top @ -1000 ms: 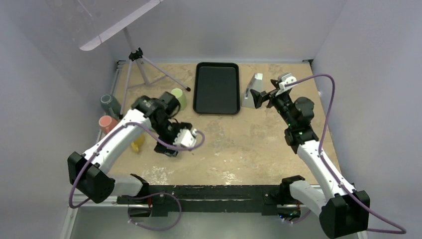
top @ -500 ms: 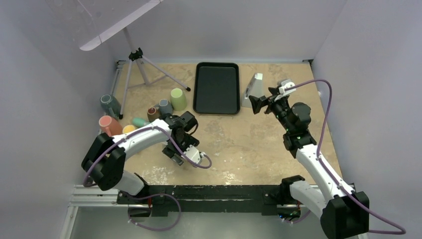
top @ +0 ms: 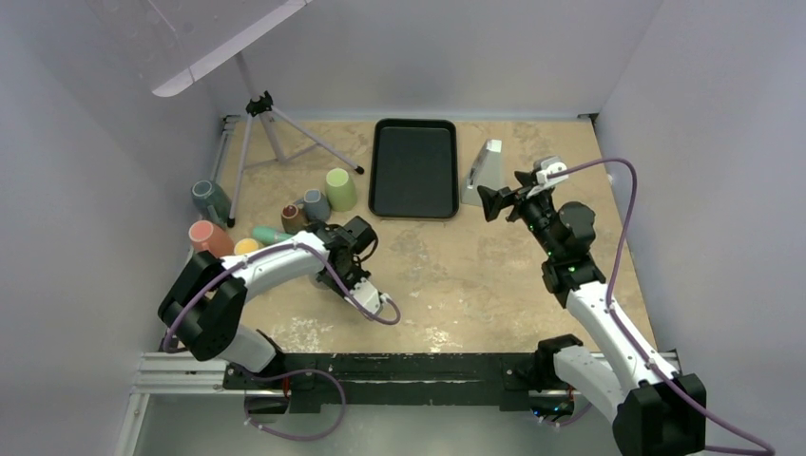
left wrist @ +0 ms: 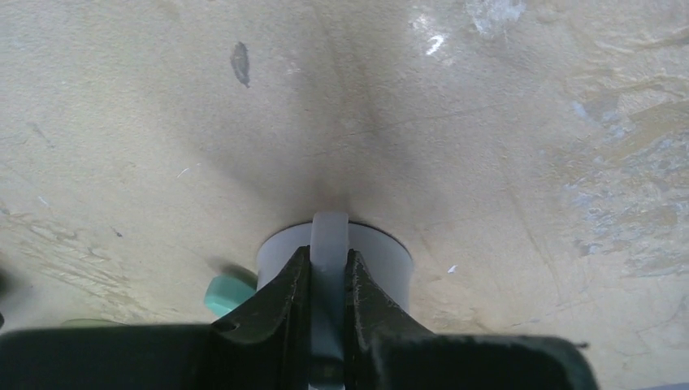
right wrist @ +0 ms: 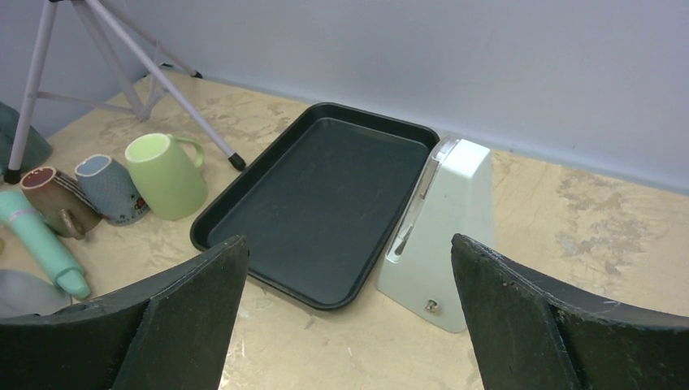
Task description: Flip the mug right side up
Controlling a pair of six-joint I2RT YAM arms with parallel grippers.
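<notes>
My left arm [top: 257,269] and right arm [top: 608,318] are white tubes between bulky black joints. A purple cable [top: 631,190] trails from each wrist, beside a small white housing [top: 549,173]. My left hand [left wrist: 327,253] and right hand [right wrist: 348,244] have matte black, tapered fingers.

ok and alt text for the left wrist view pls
The left gripper pinches the pale handle of a grey mug between its two dark fingers, seen from just behind them, with the mottled beige table beyond. The rounded end of a teal object peeks out to the mug's left.
</notes>
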